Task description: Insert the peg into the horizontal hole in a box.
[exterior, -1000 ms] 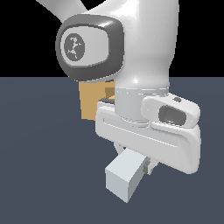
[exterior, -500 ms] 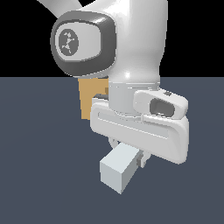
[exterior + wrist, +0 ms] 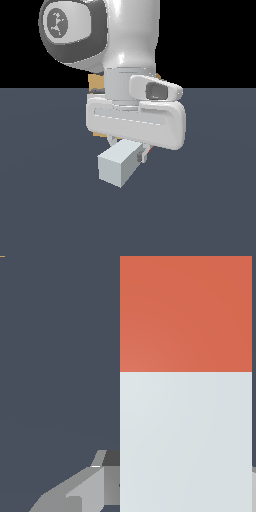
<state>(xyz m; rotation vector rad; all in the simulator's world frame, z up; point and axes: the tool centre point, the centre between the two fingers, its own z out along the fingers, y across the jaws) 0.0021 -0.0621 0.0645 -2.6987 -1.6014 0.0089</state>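
My gripper (image 3: pixel 129 148) is shut on the peg (image 3: pixel 119 167) and holds it level above the floor. The peg's pale grey-white end faces the exterior camera. In the wrist view the peg (image 3: pixel 185 441) fills much of the picture, with its red end (image 3: pixel 185 313) leading away from the gripper (image 3: pixel 186 476). One grey finger (image 3: pixel 92 488) shows beside the peg. The tan box (image 3: pixel 93 83) stands behind the arm; only thin slivers of it show on either side of the wrist. The hole is hidden by the arm.
The dark grey-blue floor (image 3: pixel 45 200) lies all around. The arm's white wrist and hand body (image 3: pixel 135 122) block the middle of the exterior view.
The gripper and peg have moved up and toward the exterior view's left. The arm now covers nearly all of the box, which showed more before.
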